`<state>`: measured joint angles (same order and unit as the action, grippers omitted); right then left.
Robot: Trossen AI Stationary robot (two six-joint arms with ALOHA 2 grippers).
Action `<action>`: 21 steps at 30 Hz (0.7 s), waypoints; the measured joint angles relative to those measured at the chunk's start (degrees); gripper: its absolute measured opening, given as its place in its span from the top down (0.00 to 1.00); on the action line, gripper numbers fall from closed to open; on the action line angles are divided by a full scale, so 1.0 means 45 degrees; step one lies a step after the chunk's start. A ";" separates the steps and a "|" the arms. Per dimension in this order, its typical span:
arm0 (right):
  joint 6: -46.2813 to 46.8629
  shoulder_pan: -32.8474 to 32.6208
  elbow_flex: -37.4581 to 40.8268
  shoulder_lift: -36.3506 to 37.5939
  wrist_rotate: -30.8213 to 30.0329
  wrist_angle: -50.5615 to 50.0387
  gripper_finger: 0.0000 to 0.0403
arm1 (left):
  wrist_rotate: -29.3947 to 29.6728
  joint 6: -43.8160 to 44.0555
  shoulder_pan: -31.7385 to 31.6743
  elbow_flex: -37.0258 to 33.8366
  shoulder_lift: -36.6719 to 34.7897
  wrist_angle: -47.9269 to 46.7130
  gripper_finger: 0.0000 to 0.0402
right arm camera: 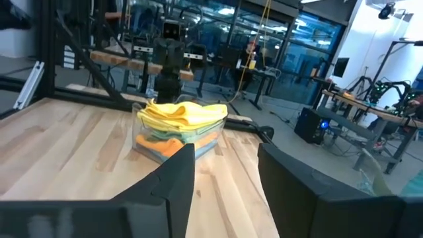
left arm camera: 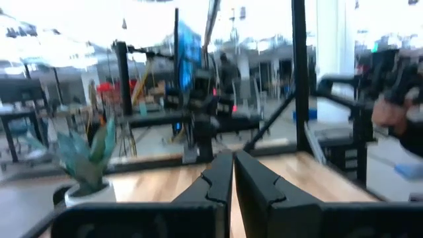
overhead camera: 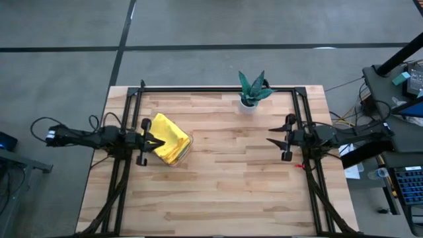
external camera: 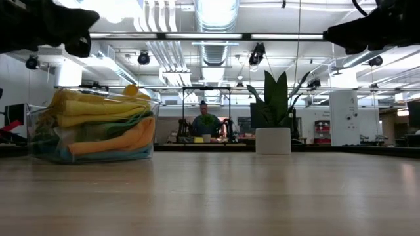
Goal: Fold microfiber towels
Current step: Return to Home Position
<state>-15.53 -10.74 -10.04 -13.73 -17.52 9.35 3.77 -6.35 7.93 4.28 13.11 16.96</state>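
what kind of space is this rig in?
Likely a robotics lab or open-plan workshop: exposed ceiling ducts, a person at a bench beyond the table, and more desks with equipment. The left gripper and right gripper hang at the table's sides.

Cloth towels, clear plastic tray, seemingly matt wood table

- The table has a pale wooden top of jointed planks, and a black frame runs along its far edge and down both sides.
- A clear tray rests on the left part of the wood, near the left rail. It holds folded microfiber towels: yellow on top, then green and orange, with blue lowest.
- A teal-leaved plant in a white pot stands upright at the far edge, right of the middle and well apart from the tray.
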 joint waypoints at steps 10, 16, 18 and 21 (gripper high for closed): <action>0.0307 -0.0002 0.0000 0.1002 0.0000 -0.1471 0.65 | -0.0054 -0.0005 -0.0001 -0.0643 -0.1445 -0.0217 0.99; 0.0559 -0.0002 0.0000 0.1505 -0.0005 -0.2245 0.67 | -0.0071 -0.0005 0.0002 -0.0648 -0.1867 -0.0480 0.99; 0.0561 -0.0002 0.0000 0.1637 -0.0005 -0.2315 0.67 | -0.0074 -0.0004 -0.0001 -0.0648 -0.1945 -0.0674 0.99; 0.0619 -0.0002 0.0000 0.1828 -0.0005 -0.2664 0.67 | -0.0078 0.0000 -0.0001 -0.0648 -0.2008 -0.0792 0.99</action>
<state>-12.74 -10.74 -10.04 -5.50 -17.54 -2.64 3.42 -6.35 7.92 1.37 4.08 13.40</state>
